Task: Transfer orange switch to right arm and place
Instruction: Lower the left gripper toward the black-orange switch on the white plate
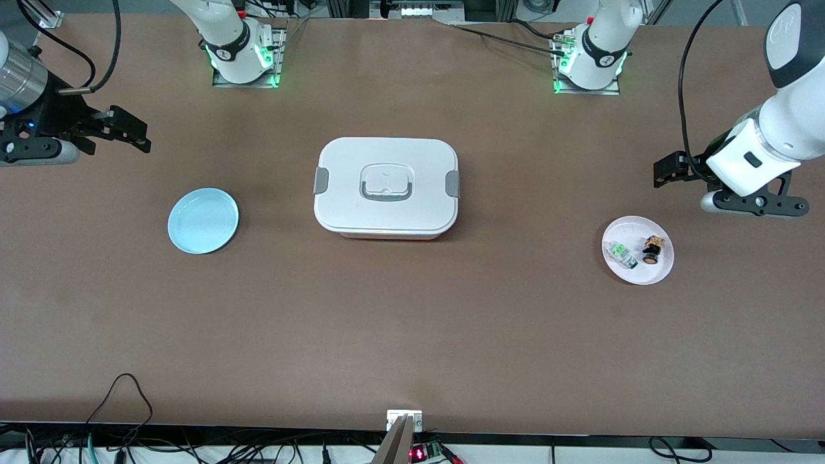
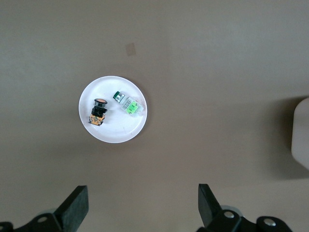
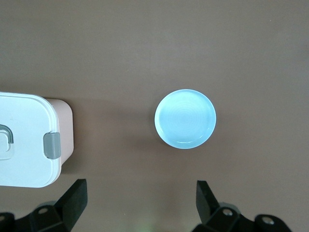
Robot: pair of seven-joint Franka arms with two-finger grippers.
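The orange switch (image 1: 652,250) lies on a small white plate (image 1: 635,229) toward the left arm's end of the table. It is black with a round orange face, and it also shows in the left wrist view (image 2: 98,111) on the same plate (image 2: 116,130). My left gripper (image 1: 667,173) is open and empty, up over bare table beside that plate; its own view shows it too (image 2: 143,203). My right gripper (image 1: 132,132) is open and empty, up over bare table at the right arm's end; its own view shows it too (image 3: 140,200).
A small green-and-clear part (image 1: 623,254) lies beside the switch on the white plate. A closed white lunch box (image 1: 387,187) stands at the table's middle. An empty light-blue plate (image 1: 203,220) lies toward the right arm's end and shows in the right wrist view (image 3: 185,118).
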